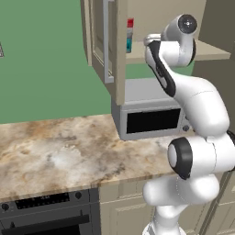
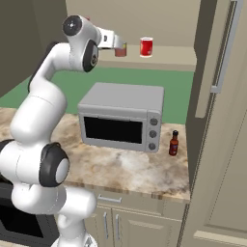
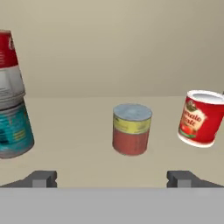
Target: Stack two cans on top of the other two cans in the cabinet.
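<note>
The red-and-grey can (image 3: 8, 65) stands stacked on the teal can (image 3: 13, 131) at the left of the cabinet shelf (image 3: 78, 113). From the left base, that stack shows as red can (image 1: 130, 23) over teal can (image 1: 129, 45) behind the door frame. The orange-tan can (image 3: 132, 129) stands upright at mid-shelf, straight ahead of my open gripper (image 3: 113, 178) and a little beyond its fingertips (image 3: 41, 178). The bright red white-rimmed can (image 3: 201, 118) stands to its right. In the right base view my gripper (image 2: 117, 46) is at the orange-tan can (image 2: 120, 50), left of the bright red can (image 2: 146, 47).
The cabinet's solid panelled door (image 1: 108, 41) hangs open to the left. Under the shelf (image 2: 169, 60) a grey microwave (image 2: 123, 116) sits on the marble counter (image 1: 59, 151), with a small dark sauce bottle (image 2: 173, 143) beside it. An oven (image 1: 46, 206) is below the counter, and a tall beige panel (image 2: 222, 96) at the right.
</note>
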Tool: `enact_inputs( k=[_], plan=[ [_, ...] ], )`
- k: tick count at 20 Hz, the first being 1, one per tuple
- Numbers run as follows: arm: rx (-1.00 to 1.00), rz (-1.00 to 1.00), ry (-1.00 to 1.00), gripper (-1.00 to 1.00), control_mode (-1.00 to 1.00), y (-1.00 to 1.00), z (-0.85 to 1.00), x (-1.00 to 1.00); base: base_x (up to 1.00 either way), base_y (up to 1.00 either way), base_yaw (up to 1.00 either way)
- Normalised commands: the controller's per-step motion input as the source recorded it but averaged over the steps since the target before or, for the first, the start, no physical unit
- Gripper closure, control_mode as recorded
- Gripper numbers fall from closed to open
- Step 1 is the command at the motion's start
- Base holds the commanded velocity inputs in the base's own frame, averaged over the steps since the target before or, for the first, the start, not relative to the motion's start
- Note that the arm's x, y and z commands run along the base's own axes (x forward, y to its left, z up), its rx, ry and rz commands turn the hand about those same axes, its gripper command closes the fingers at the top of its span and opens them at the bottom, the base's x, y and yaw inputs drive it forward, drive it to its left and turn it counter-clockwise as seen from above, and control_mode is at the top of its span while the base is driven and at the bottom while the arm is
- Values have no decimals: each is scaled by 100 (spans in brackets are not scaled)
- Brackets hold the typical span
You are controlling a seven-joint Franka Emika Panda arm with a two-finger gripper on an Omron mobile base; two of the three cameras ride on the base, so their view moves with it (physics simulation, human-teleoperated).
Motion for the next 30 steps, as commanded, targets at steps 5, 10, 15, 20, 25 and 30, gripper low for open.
enact_inputs(
  k=[5, 10, 15, 20, 25, 30],
  plan=[
    [0, -2, 11, -100, -100, -33, -5, 1, 0, 0, 0],
    [0, 0, 1, -100, -100, -25, -18, 9, 0, 0, 0],
    [0, 0, 0, -100, -100, -7, -23, 14, 0, 0, 0],
    [0, 0, 0, -100, -100, 0, -16, 23, 0, 0, 0],
    [0, -2, 0, -100, -100, 0, -6, 27, 0, 0, 0],
    [0, -2, 0, -100, -100, 0, -5, 27, 0, 0, 0]
  ],
)
